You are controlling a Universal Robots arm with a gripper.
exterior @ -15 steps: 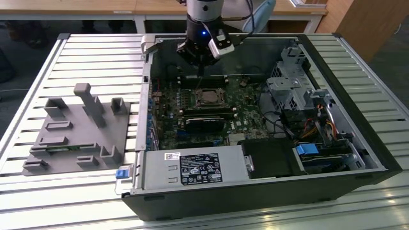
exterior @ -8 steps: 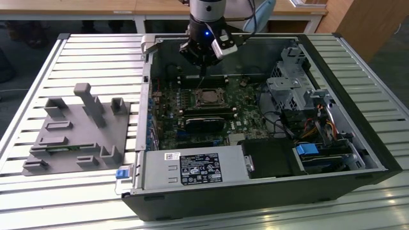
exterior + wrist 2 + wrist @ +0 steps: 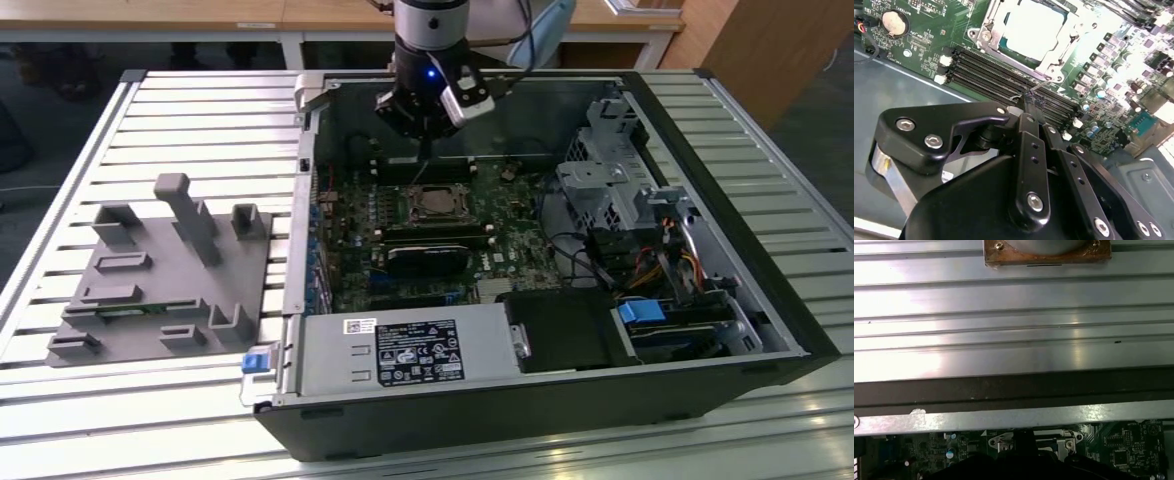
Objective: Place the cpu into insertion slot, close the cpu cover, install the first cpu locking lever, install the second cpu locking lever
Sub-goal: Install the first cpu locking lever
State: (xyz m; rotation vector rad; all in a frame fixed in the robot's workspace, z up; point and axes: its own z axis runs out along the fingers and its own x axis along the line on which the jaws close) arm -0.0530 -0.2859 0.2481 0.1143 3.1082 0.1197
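Note:
The cpu [image 3: 1030, 27], with its silvery top, lies in the insertion slot [image 3: 980, 35] on the green board. The silvery cpu cover [image 3: 1053, 56] lies flat around it. A thin wire locking lever [image 3: 1040, 84] sticks out from the socket's corner, over the memory slots. My gripper [image 3: 1029, 103] is shut, and its narrow tip meets the free end of that lever. In the exterior view the gripper [image 3: 427, 168] hangs straight down inside the case, just behind the socket and cpu [image 3: 438, 204]. In the first wrist view the socket [image 3: 1029, 440] is partly hidden by my fingers.
Long black memory slots [image 3: 989, 70] run beside the socket, and a coin battery [image 3: 894, 22] sits nearby. A black card [image 3: 430, 255], a power supply [image 3: 400, 350] and a drive cage [image 3: 607, 185] crowd the open case. A grey fixture [image 3: 167, 270] lies on the slatted table [image 3: 160, 120].

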